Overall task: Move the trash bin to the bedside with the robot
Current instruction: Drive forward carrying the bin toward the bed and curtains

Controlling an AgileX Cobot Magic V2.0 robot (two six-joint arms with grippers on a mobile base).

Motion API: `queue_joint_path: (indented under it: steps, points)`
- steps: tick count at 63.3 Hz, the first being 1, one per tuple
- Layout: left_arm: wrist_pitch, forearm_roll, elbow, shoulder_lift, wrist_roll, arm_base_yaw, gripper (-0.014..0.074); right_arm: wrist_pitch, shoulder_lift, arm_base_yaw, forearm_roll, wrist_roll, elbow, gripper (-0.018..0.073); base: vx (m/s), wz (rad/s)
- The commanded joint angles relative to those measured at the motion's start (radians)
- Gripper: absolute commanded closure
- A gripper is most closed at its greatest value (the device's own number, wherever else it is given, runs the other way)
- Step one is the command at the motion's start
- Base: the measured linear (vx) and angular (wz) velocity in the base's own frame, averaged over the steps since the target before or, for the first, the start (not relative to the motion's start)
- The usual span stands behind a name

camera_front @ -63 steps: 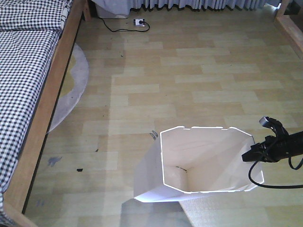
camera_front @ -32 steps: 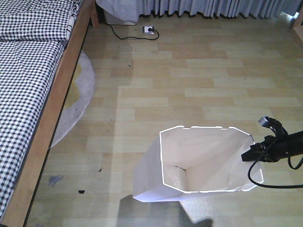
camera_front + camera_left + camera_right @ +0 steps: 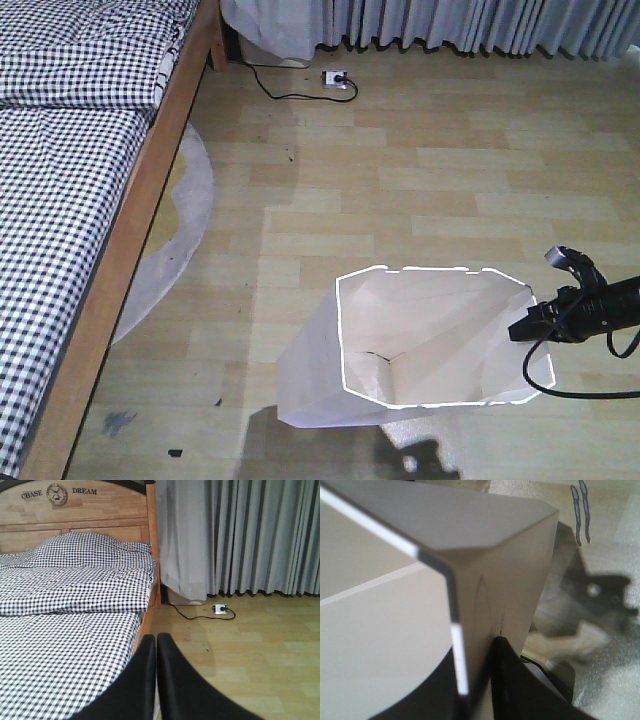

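Compared with one second ago, the bed point(image 3: 70, 200) and the white power strip point(image 3: 335, 77) have slid to the right and downward in the front view, while the trash bin point(image 3: 420, 340) and the right tool point(image 3: 522, 328) keep the same place in it. So it seems the whole robot is travelling and turning together with the bin.

The step in hand looks like the transport toward the bedside. The bin is in the lower middle of the front view, out on the floor point(image 3: 430, 180) and well apart from the bed frame, so the way is not finished. The next move probably calls for more slow travel toward the bed, because a thin wall held at one corner may bend or slip.

The bed has a light-brown wooden frame and soft bedding in small black-and-white checks. The floor is of smooth, pale wood-pattern planks. A grey round rug point(image 3: 185, 230) lies partly under the bed. The bin is tall, of thin white plastic, narrower at the base, with cut corners at the rim. It leans, and whether its base touches the floor cannot be told. The right tool is clenched on the bin's wall, one black finger on each side. The left tool point(image 3: 155, 680) is pressed closed and holds nothing.
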Motion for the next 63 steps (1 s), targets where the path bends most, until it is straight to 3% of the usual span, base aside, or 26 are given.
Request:
queue_joint_path:
  steps: [1, 63]
  points:
    - [-0.072, -0.002, -0.024, -0.005, -0.004, -0.003, 0.0603, 0.246, -0.075, 0.0, 0.09, 0.001, -0.007, 0.0564, 0.24, 0.01]
    - [-0.072, -0.002, -0.024, -0.005, -0.004, -0.003, 0.0603, 0.246, -0.075, 0.0, 0.09, 0.001, -0.007, 0.0564, 0.25, -0.07]
